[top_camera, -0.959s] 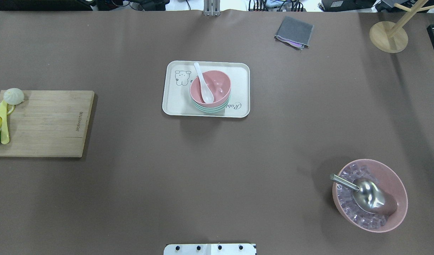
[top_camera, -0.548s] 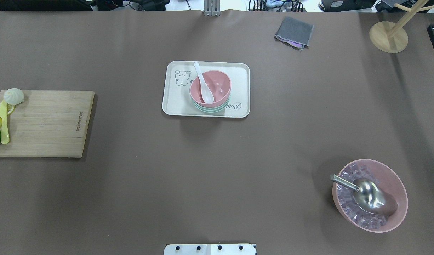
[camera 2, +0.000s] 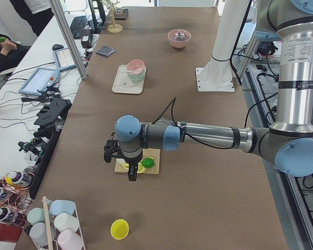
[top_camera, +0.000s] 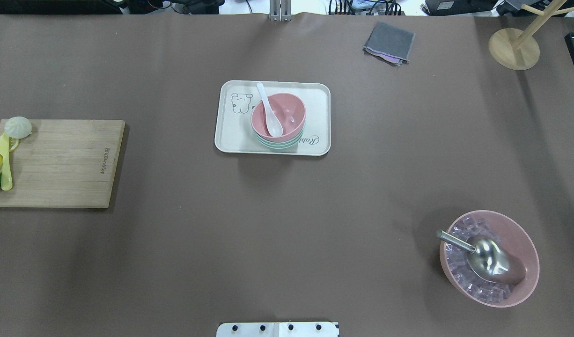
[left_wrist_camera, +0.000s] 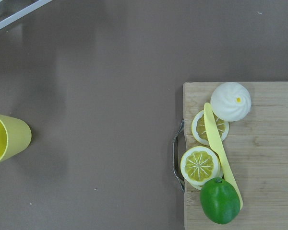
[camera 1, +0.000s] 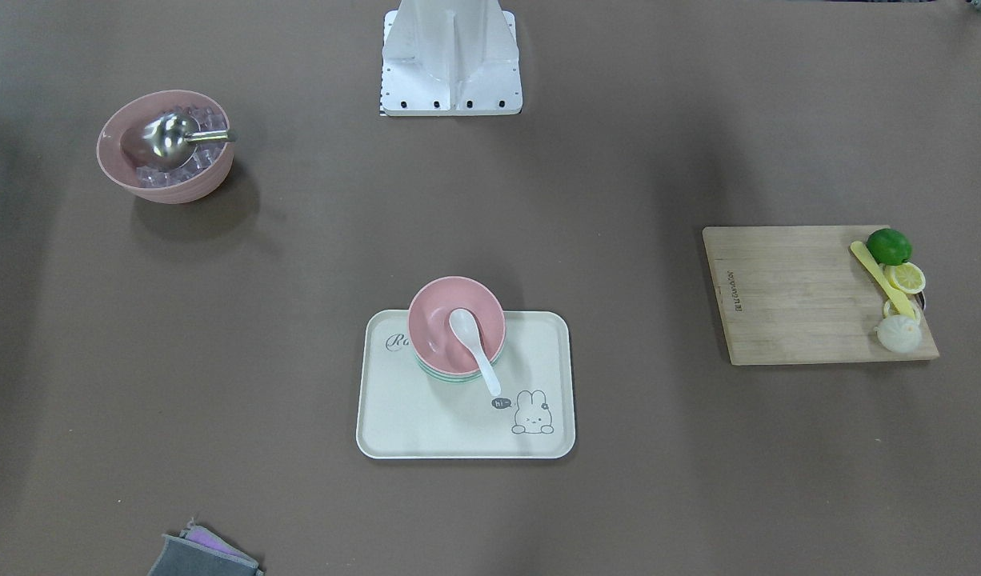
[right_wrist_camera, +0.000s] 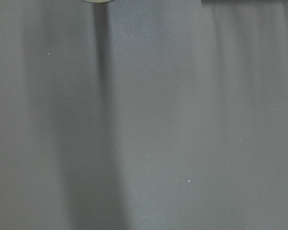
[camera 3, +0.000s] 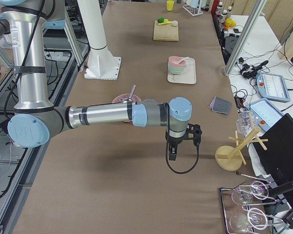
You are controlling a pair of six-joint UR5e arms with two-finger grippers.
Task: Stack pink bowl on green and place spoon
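The pink bowl (top_camera: 289,108) sits nested on the green bowl (top_camera: 280,143) on the cream tray (top_camera: 228,138) at mid table. The white spoon (top_camera: 269,112) lies in the pink bowl with its handle over the rim. The stack also shows in the front view, with the pink bowl (camera 1: 436,320), the spoon (camera 1: 474,346) and the tray (camera 1: 426,428). My left gripper (camera 2: 131,176) hangs beside the cutting board at the left end, far from the tray. My right gripper (camera 3: 172,155) hangs over bare table at the right end. I cannot tell whether either is open or shut.
A wooden cutting board (top_camera: 62,164) with a lime, lemon slices, a yellow knife and a bun lies at the left. A pink bowl of ice (top_camera: 521,234) with a metal scoop stands front right. A grey cloth (top_camera: 389,42) and a wooden stand (top_camera: 513,48) are at the back right.
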